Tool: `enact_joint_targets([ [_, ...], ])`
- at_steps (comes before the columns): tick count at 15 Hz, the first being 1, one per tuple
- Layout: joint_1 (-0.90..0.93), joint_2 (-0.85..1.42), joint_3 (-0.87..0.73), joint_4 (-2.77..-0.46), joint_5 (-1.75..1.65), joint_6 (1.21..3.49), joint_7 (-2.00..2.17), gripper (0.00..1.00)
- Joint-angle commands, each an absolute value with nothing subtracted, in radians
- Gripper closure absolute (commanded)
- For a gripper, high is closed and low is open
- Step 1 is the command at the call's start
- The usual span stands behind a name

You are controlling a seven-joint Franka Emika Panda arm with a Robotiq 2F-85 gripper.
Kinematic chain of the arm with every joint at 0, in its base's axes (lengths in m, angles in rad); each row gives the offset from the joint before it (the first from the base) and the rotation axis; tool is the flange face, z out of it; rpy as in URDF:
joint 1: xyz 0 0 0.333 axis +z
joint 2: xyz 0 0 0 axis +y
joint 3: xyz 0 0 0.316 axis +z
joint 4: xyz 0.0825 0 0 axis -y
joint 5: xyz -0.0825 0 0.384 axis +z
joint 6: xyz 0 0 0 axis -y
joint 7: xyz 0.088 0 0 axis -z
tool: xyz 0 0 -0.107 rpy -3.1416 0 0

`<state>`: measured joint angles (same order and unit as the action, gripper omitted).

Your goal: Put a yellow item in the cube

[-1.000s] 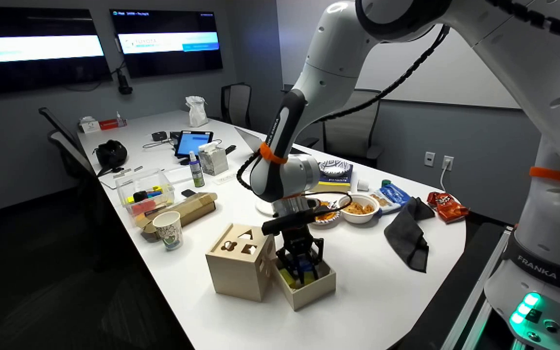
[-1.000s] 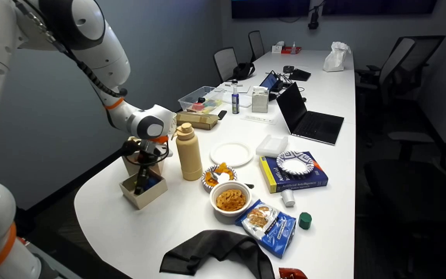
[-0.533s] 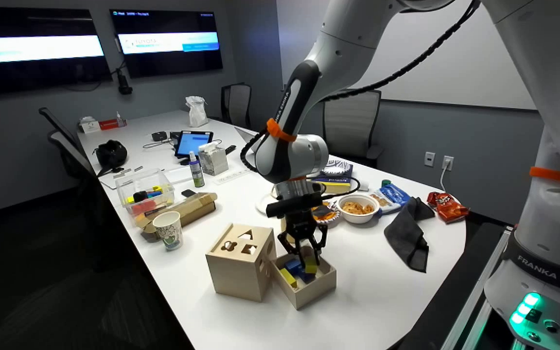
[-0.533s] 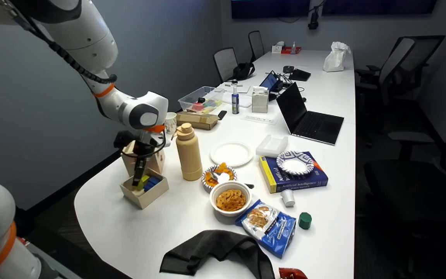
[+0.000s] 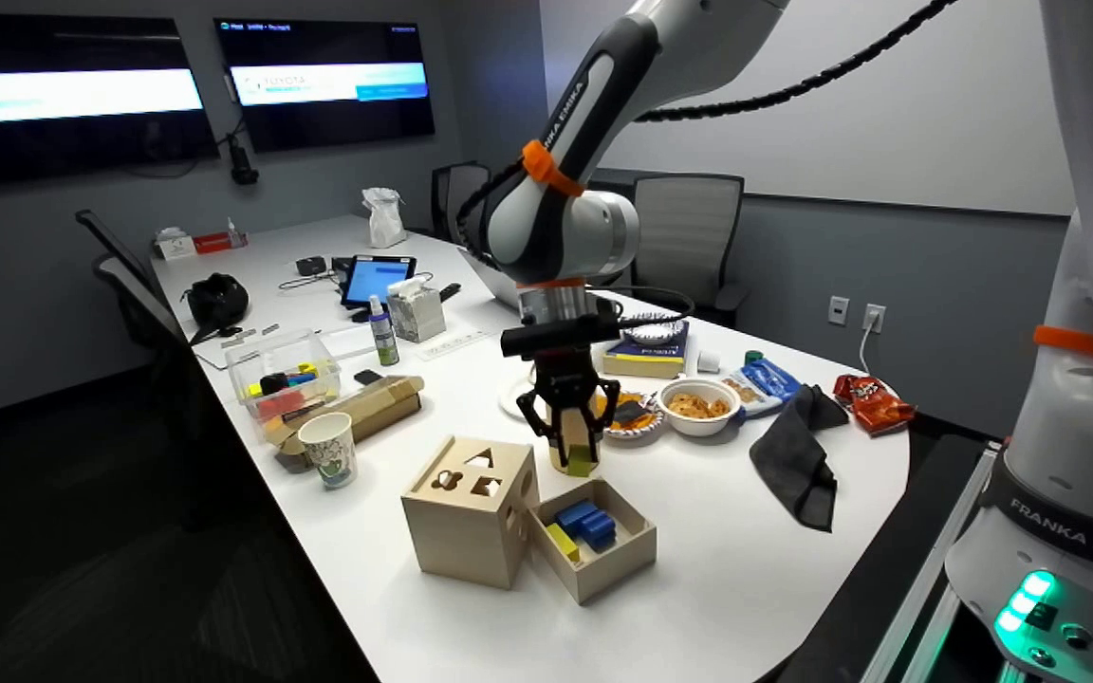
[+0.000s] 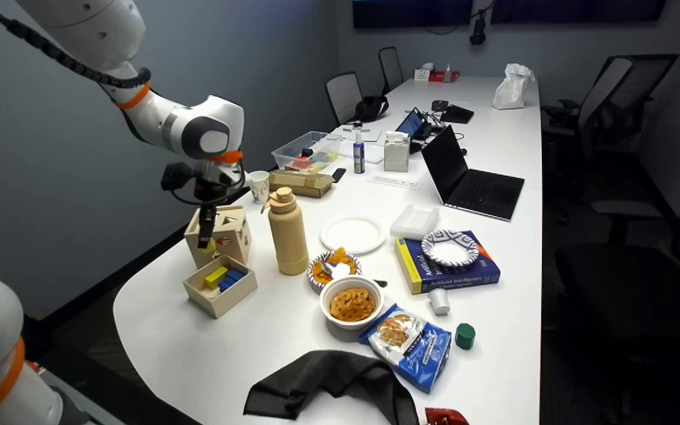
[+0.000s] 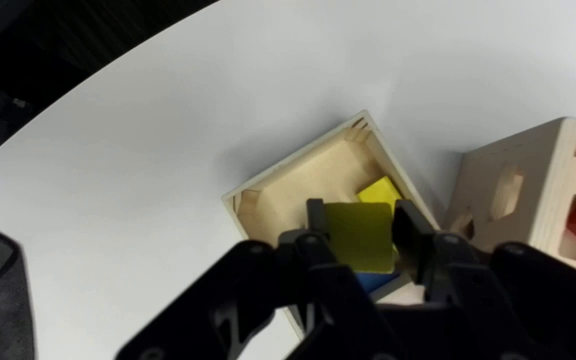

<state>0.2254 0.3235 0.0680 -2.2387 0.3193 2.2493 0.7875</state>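
A: Got anything in the Robotiq gripper (image 5: 579,453)?
B: Yes, clamped on a yellow block (image 7: 360,239), held in the air above the shallow wooden tray (image 5: 619,567).
A: See the shape-sorter cube (image 5: 459,536)?
B: Yes, standing on the white table (image 5: 698,607), just beside that tray.

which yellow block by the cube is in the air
The yellow block held between the fingers; the other yellow block lies in the wooden tray beside blue blocks.

White arm (image 5: 708,52), black panel (image 5: 628,47) | orange straps (image 5: 1089,342) | ribbed black cable (image 6: 51,49) | silver wrist (image 5: 551,304) | black gripper (image 7: 361,222), jointed fingers (image 7: 411,219) | I can read FRANKA EMIKA (image 5: 1083,531) on the dark collar (image 5: 1030,498) | three green lights (image 5: 1023,602) glow beneath
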Motion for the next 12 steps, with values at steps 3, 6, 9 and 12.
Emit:
enact_joint_targets([
  [3, 0.213, 0.296, 0.093, -2.117, 0.304, 2.084, 0.786, 0.87],
  [6, 0.218, 0.332, 0.109, -2.042, 0.326, 2.041, 0.791, 0.87],
  [9, 0.228, 0.354, 0.122, -2.014, 0.347, 2.030, 0.824, 0.87],
  [12, 0.234, 0.401, 0.137, -1.990, 0.380, 2.046, 0.844, 0.87],
])
